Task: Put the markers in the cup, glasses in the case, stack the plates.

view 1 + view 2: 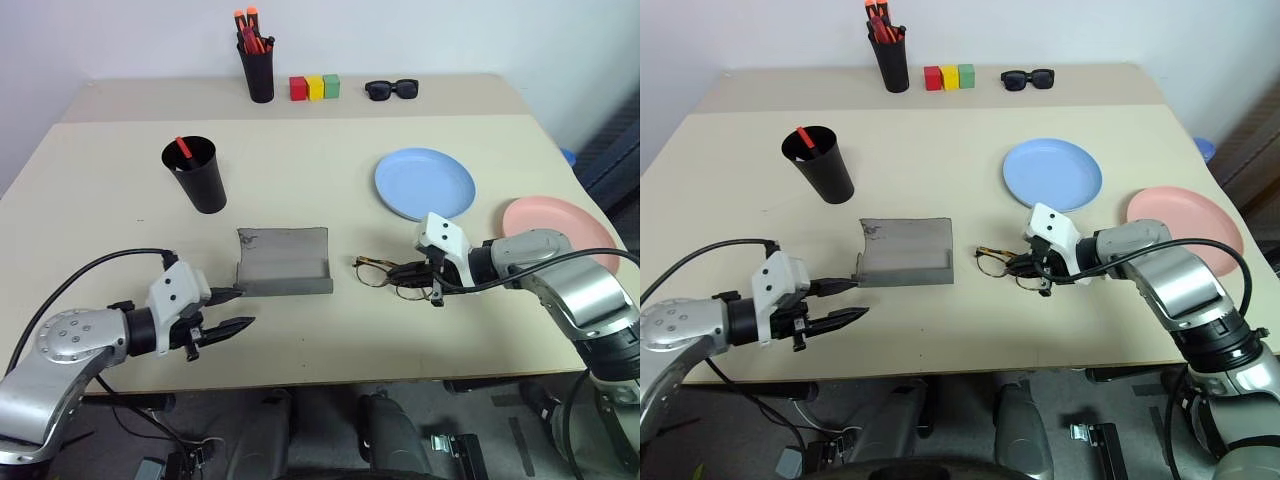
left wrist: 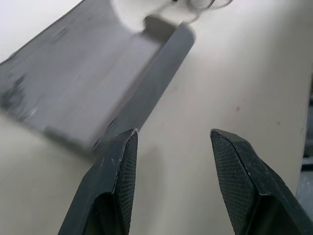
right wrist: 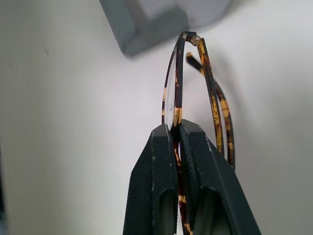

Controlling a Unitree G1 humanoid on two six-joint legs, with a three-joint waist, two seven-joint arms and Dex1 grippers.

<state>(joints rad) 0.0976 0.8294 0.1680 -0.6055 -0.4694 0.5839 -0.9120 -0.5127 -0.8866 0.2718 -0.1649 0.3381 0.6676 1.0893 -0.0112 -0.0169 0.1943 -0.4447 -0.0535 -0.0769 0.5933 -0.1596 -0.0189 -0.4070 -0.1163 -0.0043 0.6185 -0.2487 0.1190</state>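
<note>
The grey case [image 1: 283,262] lies open in the middle of the table. Just right of it are the thin-framed glasses [image 1: 378,272], with my right gripper [image 1: 407,271] shut on their frame [image 3: 177,93]; they hang from the fingers close over the tabletop. My left gripper [image 1: 245,308] is open and holds nothing, near the front edge beside the case's left front corner [image 2: 98,132]. The tapered black cup [image 1: 197,177] stands at the left with a red-ended marker [image 1: 183,148] in it. The light blue plate [image 1: 424,183] and the pink plate [image 1: 560,226] lie apart at the right.
At the back edge stand a narrow black pen pot [image 1: 258,68] with orange-tipped pens, three coloured blocks [image 1: 315,87] and black sunglasses [image 1: 391,89]. The pink plate lies close to the table's right edge.
</note>
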